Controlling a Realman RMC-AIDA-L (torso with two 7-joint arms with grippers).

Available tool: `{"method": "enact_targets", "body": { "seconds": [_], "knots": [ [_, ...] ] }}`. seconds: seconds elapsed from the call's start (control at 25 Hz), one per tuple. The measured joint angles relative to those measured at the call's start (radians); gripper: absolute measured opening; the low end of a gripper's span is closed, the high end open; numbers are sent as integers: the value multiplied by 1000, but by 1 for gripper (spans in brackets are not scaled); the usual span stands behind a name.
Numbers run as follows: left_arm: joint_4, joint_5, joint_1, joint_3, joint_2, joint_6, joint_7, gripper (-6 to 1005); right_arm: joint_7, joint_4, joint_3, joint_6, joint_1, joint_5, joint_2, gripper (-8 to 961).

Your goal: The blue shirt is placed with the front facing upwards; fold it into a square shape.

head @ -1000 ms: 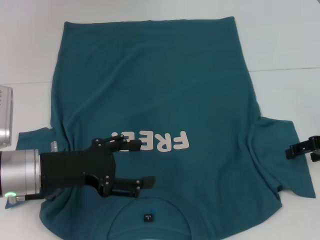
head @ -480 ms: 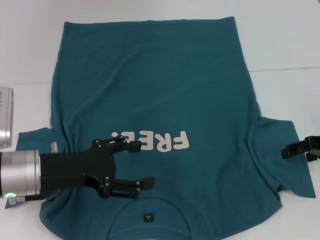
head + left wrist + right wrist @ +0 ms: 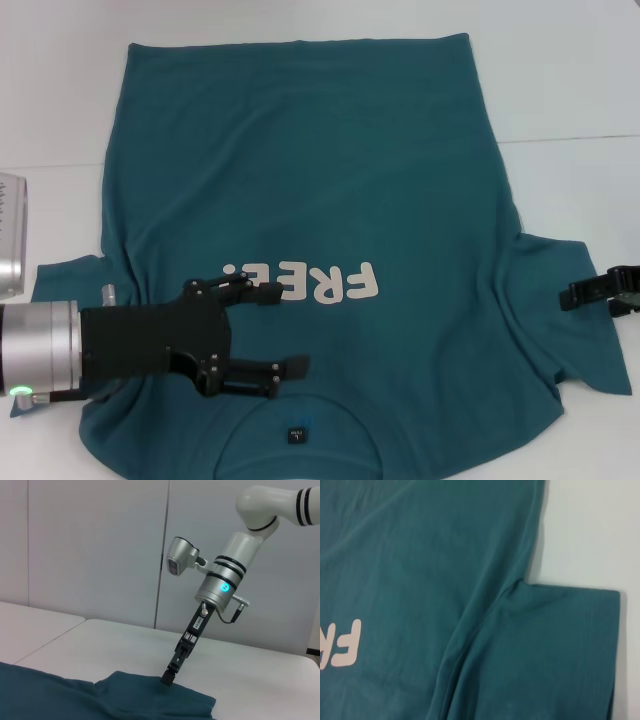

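The blue shirt [image 3: 330, 170] lies spread flat on the white table [image 3: 570, 80], front up, with the white letters "FREE!" [image 3: 330, 283] on the chest and a small dark neck label [image 3: 296, 435] at the near edge. My left gripper [image 3: 284, 328] hovers open over the chest's left side, just beside the letters. My right gripper [image 3: 575, 296] is at the outer edge of the right sleeve [image 3: 560, 340]. In the left wrist view the right gripper [image 3: 169, 677] has its tip down on the sleeve cloth [image 3: 150, 695]. The right wrist view looks down at the sleeve [image 3: 560, 650] and armpit fold.
My left arm's silver wrist camera shows at the left edge of the picture, beside the left sleeve. White tabletop surrounds the shirt at the far side and on the right. A pale wall [image 3: 100, 545] stands behind the table.
My right gripper has crept a little inward and farther over the right sleeve's edge. The left gripper and the shirt have not moved.
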Motion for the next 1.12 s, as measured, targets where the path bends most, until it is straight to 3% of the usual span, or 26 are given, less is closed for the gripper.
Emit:
{"method": "enact_targets", "body": {
  "seconds": [1.12],
  "knots": [
    [0, 4, 0, 0, -8, 3, 2, 936, 2, 0, -17, 29, -11, -10, 1, 915]
  ]
}}
